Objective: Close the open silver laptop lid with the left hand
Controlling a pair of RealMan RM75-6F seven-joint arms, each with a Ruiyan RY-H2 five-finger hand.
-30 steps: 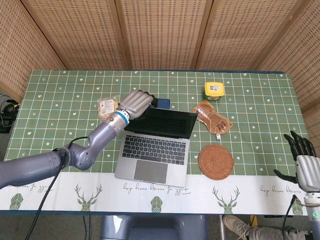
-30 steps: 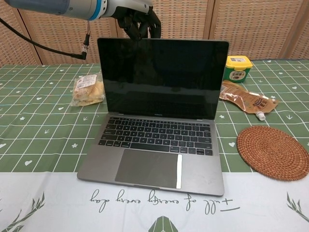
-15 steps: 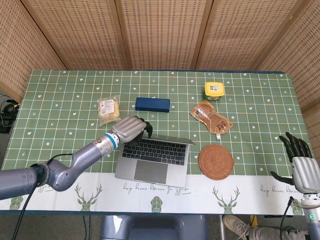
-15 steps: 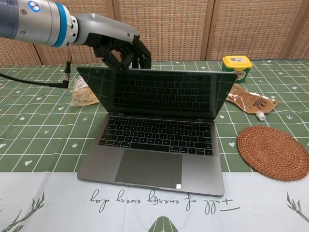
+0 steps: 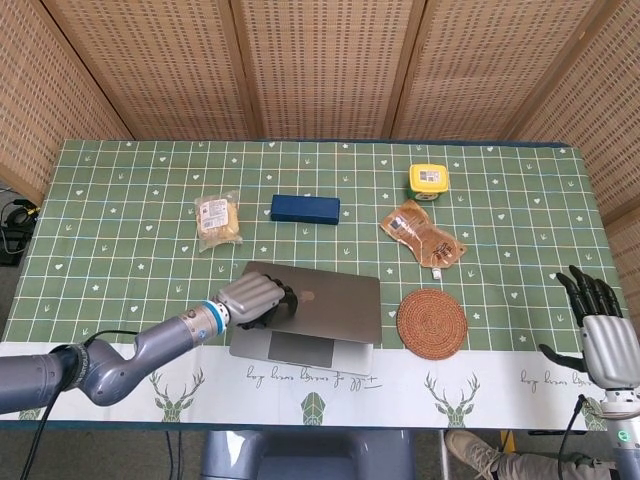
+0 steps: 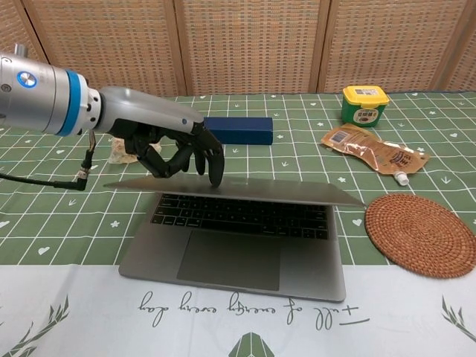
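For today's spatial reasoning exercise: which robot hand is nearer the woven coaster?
Right. The right robot hand hovers over the table's right end beside the woven coaster; the left robot hand presses the laptop lid, farther away.

Backdrop: woven rattan screen panels (image 5: 320, 65) in light wooden frames, standing edge to edge behind and beside the table (image 5: 110, 190). Table covering: green grid-patterned cloth with small white motifs, white front border printed with deer and script. Lighting even.

The left hand (image 6: 167, 145) has pushed the laptop lid (image 6: 238, 190) nearly shut.
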